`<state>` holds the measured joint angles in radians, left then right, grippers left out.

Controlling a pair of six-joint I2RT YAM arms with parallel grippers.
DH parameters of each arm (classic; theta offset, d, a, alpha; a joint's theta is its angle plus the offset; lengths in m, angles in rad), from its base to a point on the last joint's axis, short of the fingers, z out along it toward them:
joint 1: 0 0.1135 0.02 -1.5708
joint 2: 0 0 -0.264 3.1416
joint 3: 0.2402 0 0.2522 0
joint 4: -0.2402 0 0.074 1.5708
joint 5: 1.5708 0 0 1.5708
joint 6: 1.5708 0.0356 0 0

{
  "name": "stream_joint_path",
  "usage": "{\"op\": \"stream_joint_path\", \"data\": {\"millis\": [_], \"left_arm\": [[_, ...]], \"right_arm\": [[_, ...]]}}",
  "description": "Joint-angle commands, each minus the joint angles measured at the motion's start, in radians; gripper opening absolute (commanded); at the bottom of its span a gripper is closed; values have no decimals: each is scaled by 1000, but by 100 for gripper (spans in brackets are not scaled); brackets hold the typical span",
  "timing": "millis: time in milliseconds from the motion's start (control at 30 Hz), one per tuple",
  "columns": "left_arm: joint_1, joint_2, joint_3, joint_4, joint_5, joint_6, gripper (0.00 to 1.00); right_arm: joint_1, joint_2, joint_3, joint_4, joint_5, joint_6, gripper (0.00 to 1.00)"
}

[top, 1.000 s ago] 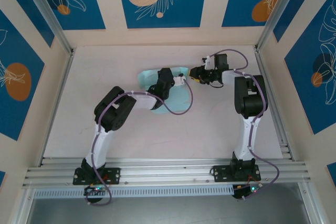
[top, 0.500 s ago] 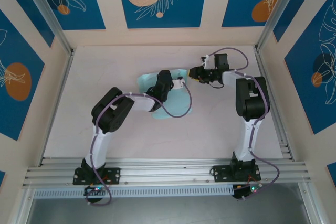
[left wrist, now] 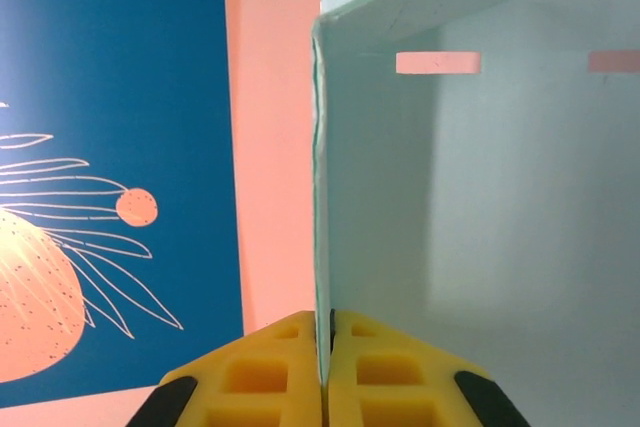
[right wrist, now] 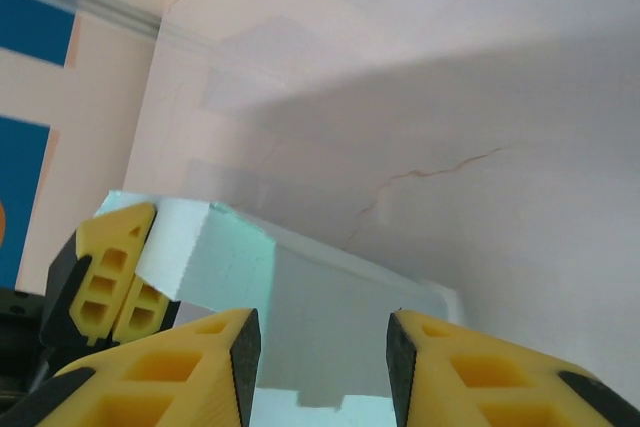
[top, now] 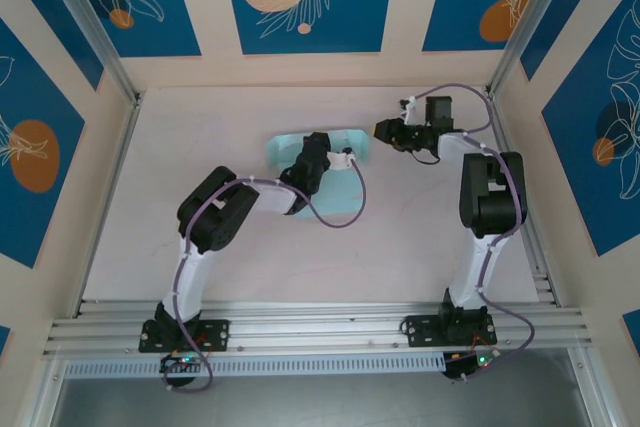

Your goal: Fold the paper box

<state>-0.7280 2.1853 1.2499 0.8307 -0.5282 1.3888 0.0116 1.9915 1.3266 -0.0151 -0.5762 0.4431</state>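
Left claw (left wrist: 326, 352) clenched on an upright panel edge of the paper box (top: 283, 145), which sits toward the back of the tabletop (top: 420, 237). Right claw (right wrist: 322, 347) released, just beside the box's right end. Suggest a firm pinch and a slow, square push at the crease, or the thin card may buckle.

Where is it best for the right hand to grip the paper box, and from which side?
Probably the free right edge of the box, coming from the right. The card is thin, so pinch across the edge. The left hand is shut on another panel, and the open right hand faces that edge.
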Motion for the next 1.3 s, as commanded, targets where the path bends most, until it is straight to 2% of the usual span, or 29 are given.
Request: {"op": "stream_joint_path", "data": {"millis": [0, 100, 200, 267, 367, 633, 767, 867, 967, 1267], "left_arm": [[-13, 40, -2, 66, 20, 38, 6], [-13, 49, 18, 45, 24, 20, 6], [-13, 59, 28, 50, 22, 23, 6], [-13, 59, 26, 53, 24, 25, 6], [-11, 55, 23, 51, 27, 24, 6], [-11, 64, 36, 56, 18, 19, 6], [-11, 65, 38, 57, 18, 19, 7], [-12, 64, 39, 59, 14, 9, 7], [-13, 59, 29, 66, 18, 0, 6], [-28, 35, -37, 98, 55, -16, 6]], "right_arm": [[-27, 25, 51, -43, -44, 19, 41], [-28, 61, 74, -56, -47, 34, 41], [-66, 70, 25, 78, -105, 149, 41], [-89, 81, 21, 100, -92, 182, 41], [-89, 138, 122, -34, -62, 114, 41], [-35, 279, 338, -168, -106, 64, 43], [5, 358, 500, -347, -129, 13, 46], [29, 373, 538, -422, -122, -29, 46], [38, 335, 464, -400, -124, -50, 46], [46, 106, 49, -111, -108, 7, 46]]}}
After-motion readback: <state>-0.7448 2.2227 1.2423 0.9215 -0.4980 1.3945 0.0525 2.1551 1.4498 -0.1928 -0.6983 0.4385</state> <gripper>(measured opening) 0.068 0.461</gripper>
